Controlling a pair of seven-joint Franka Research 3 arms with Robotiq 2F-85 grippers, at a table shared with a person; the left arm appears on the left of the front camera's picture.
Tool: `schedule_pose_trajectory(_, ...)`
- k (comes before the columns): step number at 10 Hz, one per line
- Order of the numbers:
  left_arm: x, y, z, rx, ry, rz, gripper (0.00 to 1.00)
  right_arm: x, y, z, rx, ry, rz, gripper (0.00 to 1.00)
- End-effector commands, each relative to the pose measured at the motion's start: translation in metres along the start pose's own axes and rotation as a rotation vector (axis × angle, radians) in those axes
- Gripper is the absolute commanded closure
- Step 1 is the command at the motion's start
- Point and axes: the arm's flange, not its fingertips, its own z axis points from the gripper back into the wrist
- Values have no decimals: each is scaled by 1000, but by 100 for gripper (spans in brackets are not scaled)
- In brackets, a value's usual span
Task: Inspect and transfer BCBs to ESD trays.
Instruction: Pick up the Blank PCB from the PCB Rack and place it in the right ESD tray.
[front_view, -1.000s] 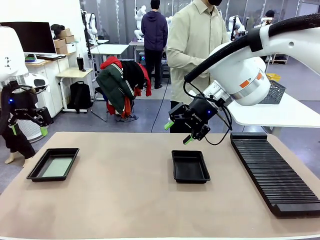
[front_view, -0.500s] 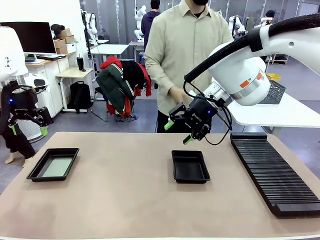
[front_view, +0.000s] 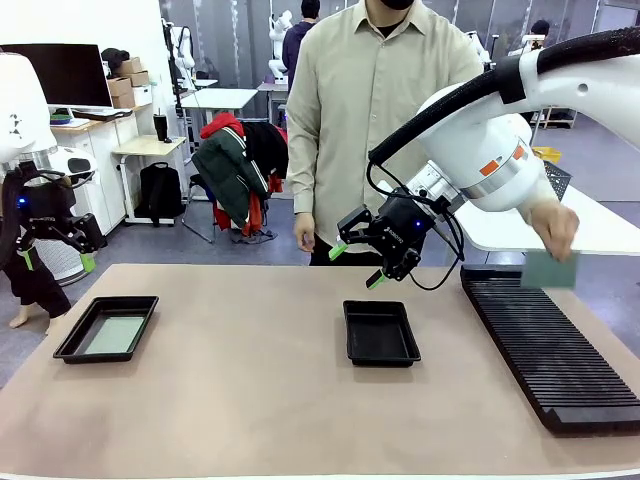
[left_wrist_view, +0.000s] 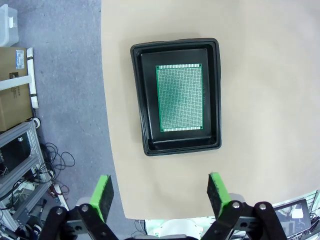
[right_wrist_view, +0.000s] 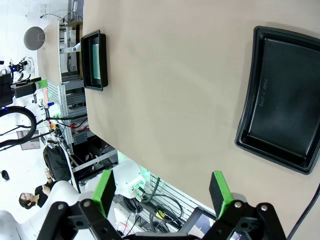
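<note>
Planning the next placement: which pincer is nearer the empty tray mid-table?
Right. The right pincer hovers open just above the far edge of the empty tray. The left pincer hangs open far off to the left, by the other tray.

Front camera: fixed on the robot's side, facing across the table (front_view: 250, 400) toward the person (front_view: 370, 120) at the far edge; takes in the whole tabletop. Left wrist camera: well above, facing straight down on the left tray (left_wrist_view: 136, 100) and its board (left_wrist_view: 180, 97), with table edge and floor alongside. Right wrist camera: rolled, facing down, middle tray (right_wrist_view: 245, 125) near, left tray far off. Left tray common to all three views; middle tray to front and right wrist.
</note>
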Motion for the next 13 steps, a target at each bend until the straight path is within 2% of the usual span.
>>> schedule_pose_trajectory(1, -1, 0, -4, 0, -5, -4, 0, 1, 1, -1, -9, -4, -7, 0)
schedule_pose_trajectory(13, -1, 0, -4, 0, -5, -4, 0, 1, 1, -1, -9, -4, -7, 0)
